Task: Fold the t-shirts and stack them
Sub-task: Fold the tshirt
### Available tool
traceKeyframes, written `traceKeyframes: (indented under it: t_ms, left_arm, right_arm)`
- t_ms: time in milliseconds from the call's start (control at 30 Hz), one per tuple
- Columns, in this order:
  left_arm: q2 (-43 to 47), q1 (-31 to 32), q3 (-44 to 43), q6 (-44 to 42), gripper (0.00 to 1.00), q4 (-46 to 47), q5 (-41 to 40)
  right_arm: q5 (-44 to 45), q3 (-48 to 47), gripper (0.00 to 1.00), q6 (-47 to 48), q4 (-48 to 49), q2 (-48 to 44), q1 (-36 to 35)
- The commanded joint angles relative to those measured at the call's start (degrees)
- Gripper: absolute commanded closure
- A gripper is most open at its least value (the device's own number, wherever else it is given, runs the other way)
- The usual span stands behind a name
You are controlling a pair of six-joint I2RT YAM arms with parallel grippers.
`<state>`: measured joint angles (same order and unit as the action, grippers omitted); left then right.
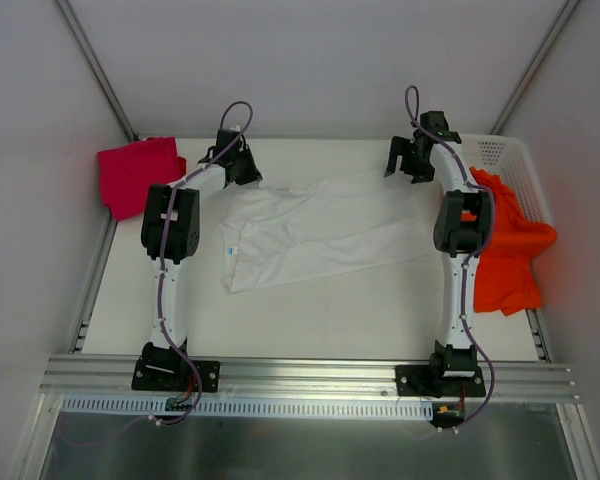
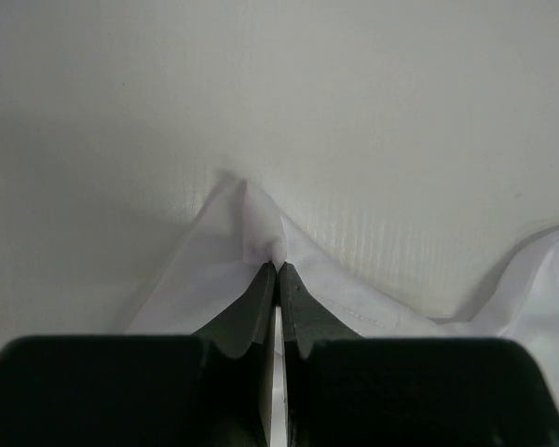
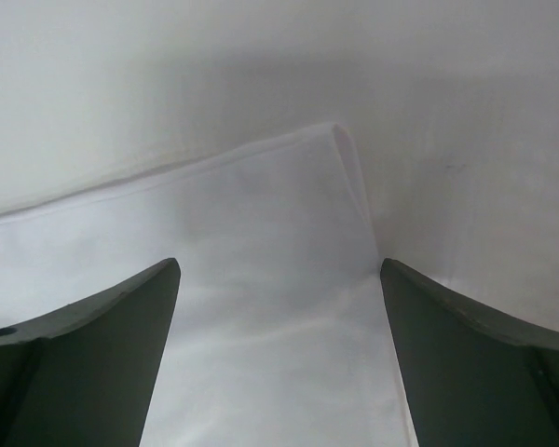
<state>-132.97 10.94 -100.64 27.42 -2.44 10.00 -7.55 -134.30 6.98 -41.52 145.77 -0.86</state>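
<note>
The white t-shirt (image 1: 315,232) lies spread across the middle of the table, with a small blue label near its left side. At the shirt's far left corner, my left gripper (image 1: 248,168) is shut on a pinch of the white cloth (image 2: 261,244), which peaks just beyond the closed tips (image 2: 278,267). My right gripper (image 1: 405,168) stands open over the shirt's far right corner (image 3: 298,186), its fingers (image 3: 121,307) wide apart with cloth lying flat between them and nothing gripped. The magenta-red t-shirt (image 1: 135,175) is folded at the far left. The orange t-shirt (image 1: 510,250) hangs over the basket's side.
A white lattice basket (image 1: 510,160) stands at the far right corner, against the right wall. White enclosure walls close in the back and both sides. An aluminium rail (image 1: 310,375) runs along the near edge, carrying both arm bases.
</note>
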Motion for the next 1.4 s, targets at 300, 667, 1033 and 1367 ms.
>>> traceKeyframes:
  t_ms: [300,667,1033,1367]
  left_arm:
    - [4.29,0.57,0.44,-1.31,1.00,0.15,0.72]
    - [5.17,0.57,0.71,-0.97,1.00,0.15,1.25]
    - [4.38,0.57,0.09,-0.44,1.00,0.24,2.12]
    - [5.26,0.57,1.15,-0.53,1.00,0.50,1.86]
  right_arm:
    - [-6.86,-1.84,0.06,-10.06,7.06,0.63,7.19]
    - [-4.34,-4.12,0.07,-7.53,4.79,3.55,8.25]
    - [16.31,-6.50,0.01,14.80,-4.09,2.32,2.72]
    - [21.09,-12.04,0.71,20.00,-7.17,8.12,-0.98]
